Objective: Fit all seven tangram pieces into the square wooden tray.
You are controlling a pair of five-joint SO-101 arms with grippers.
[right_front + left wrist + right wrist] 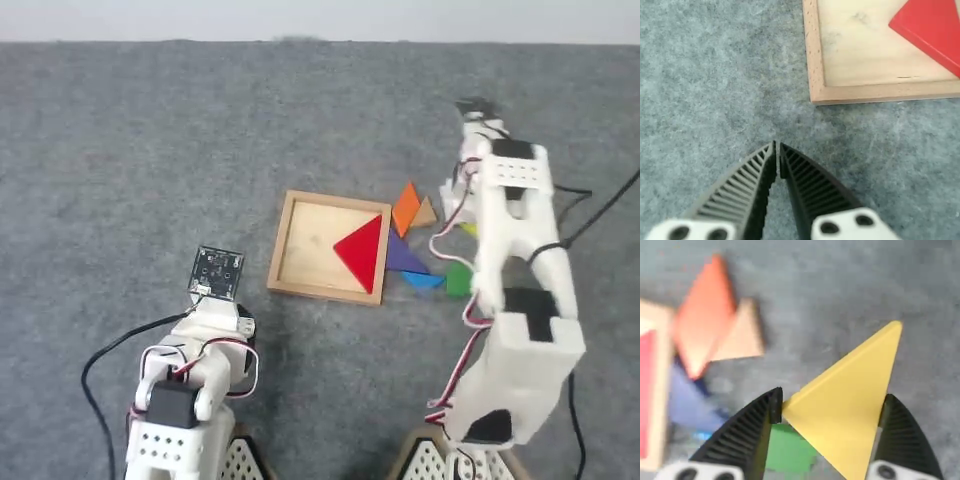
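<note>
The square wooden tray (pixel 283 235) lies mid-table with a red triangle (pixel 363 250) in its right half. Just right of it on the carpet are an orange piece (pixel 405 208), a tan triangle (pixel 426 213), a purple triangle (pixel 402 256), a blue piece (pixel 423 280) and a green piece (pixel 459 279). My right gripper (pixel 831 397) is shut on a yellow triangle (pixel 850 410), held above the green piece (pixel 790 452), with the orange piece (pixel 705 310) and tan triangle (pixel 740 335) beyond. My left gripper (pixel 777 145) is shut and holds nothing, over carpet just off the tray's corner (pixel 812 60).
Grey carpet covers the whole table, with wide bare areas left of and behind the tray. The right arm (pixel 515 250) stretches over the spot right of the loose pieces. Cables trail at both arm bases near the front edge.
</note>
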